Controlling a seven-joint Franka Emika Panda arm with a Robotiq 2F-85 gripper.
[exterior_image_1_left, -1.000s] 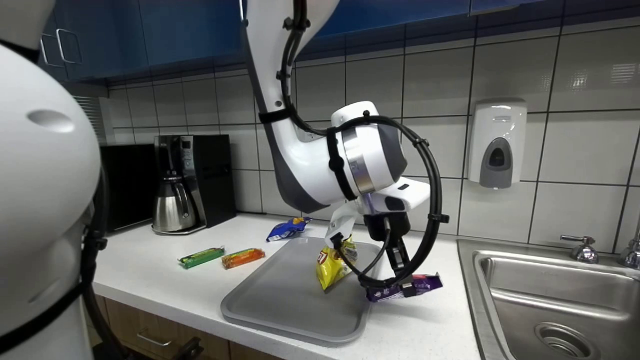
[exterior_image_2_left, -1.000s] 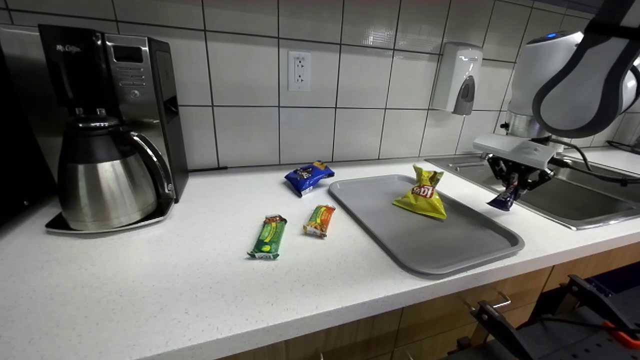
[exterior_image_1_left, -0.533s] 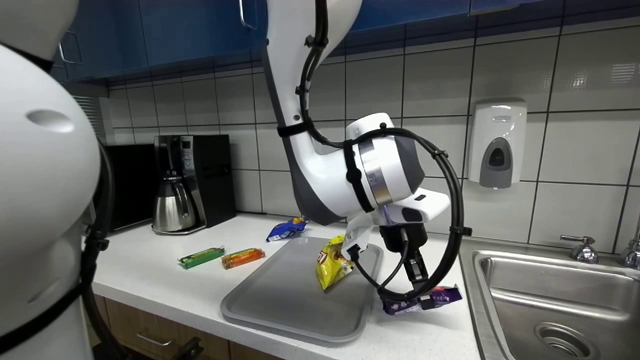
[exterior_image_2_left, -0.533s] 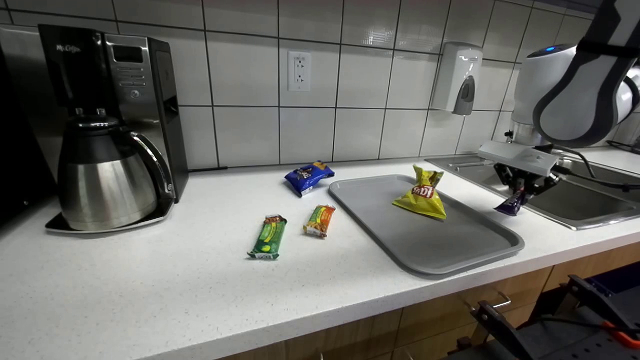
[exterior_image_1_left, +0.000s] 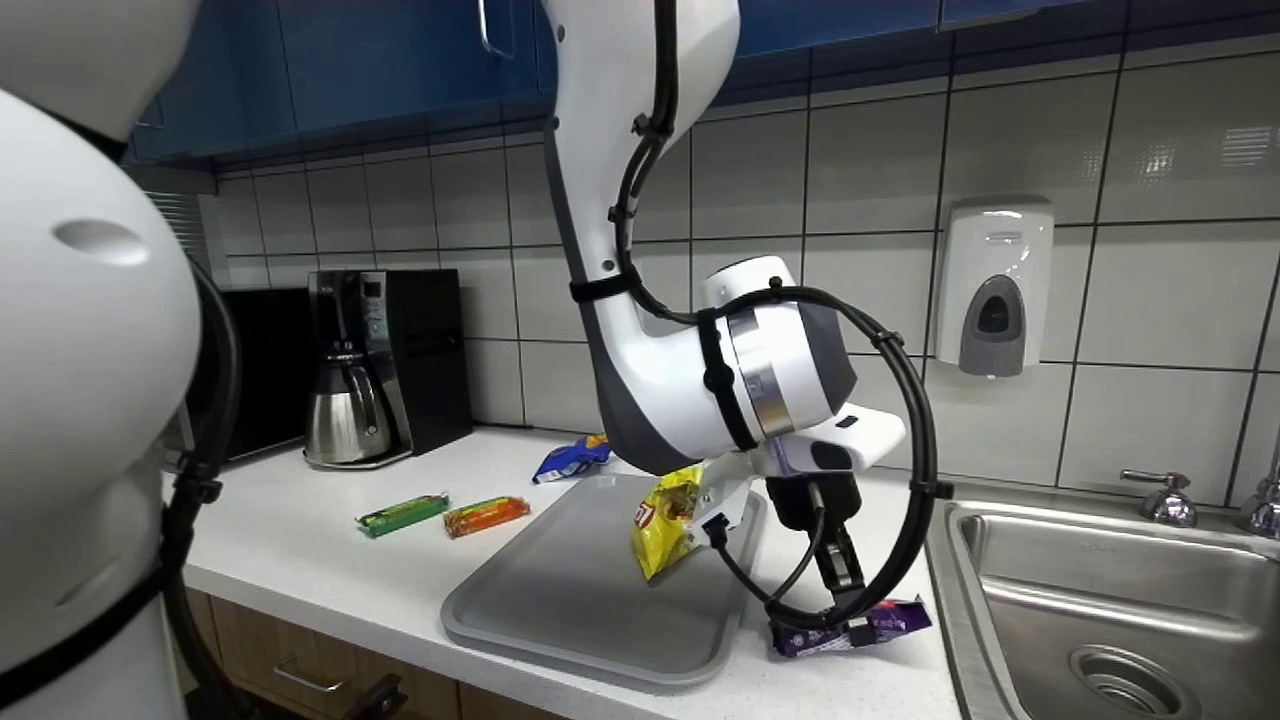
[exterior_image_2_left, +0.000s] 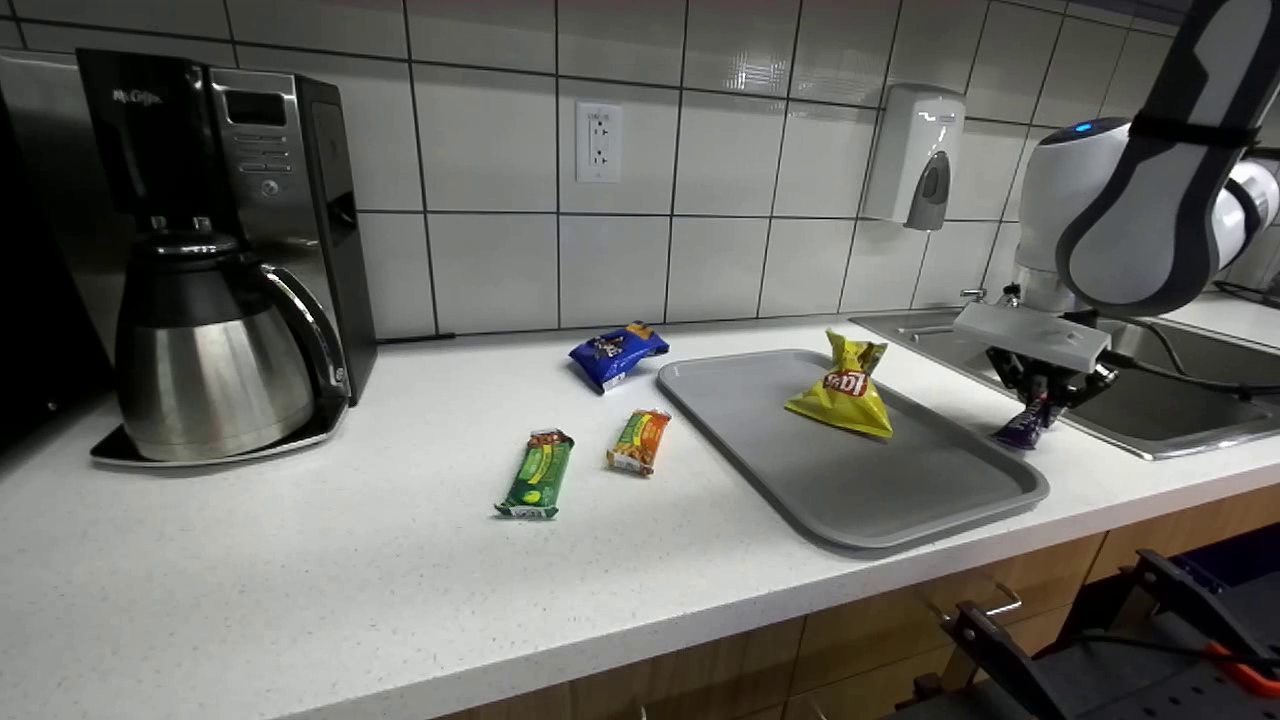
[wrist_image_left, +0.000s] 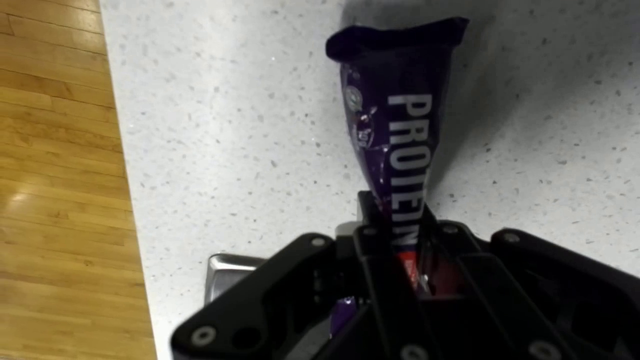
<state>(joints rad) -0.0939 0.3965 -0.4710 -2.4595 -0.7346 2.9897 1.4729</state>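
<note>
My gripper (wrist_image_left: 395, 220) is shut on a purple bar wrapper (wrist_image_left: 395, 110) printed "PROTEIN", gripping it near its middle. In both exterior views the gripper (exterior_image_1_left: 858, 630) (exterior_image_2_left: 1042, 392) holds the purple bar (exterior_image_1_left: 898, 620) (exterior_image_2_left: 1022, 430) low over the white counter, between the grey tray and the sink. I cannot tell whether the bar touches the counter. The grey tray (exterior_image_1_left: 560, 620) (exterior_image_2_left: 870, 505) lies beside it with a yellow chip bag (exterior_image_1_left: 660, 535) (exterior_image_2_left: 840, 405) on it. In an exterior view the wrist partly covers the yellow bag.
A blue bag (exterior_image_1_left: 570, 460) (exterior_image_2_left: 615, 357), an orange bar (exterior_image_1_left: 487, 516) (exterior_image_2_left: 640, 442) and a green bar (exterior_image_1_left: 403, 514) (exterior_image_2_left: 540, 475) lie on the counter. A coffee maker (exterior_image_1_left: 425, 360) (exterior_image_2_left: 270, 150) stands by the wall. The sink (exterior_image_1_left: 1110, 570) and a soap dispenser (exterior_image_1_left: 995, 285) are nearby.
My gripper, still shut on the purple bar, has moved away from the tray toward the sink side and down closer to the counter. The other packets and the tray have not moved.
</note>
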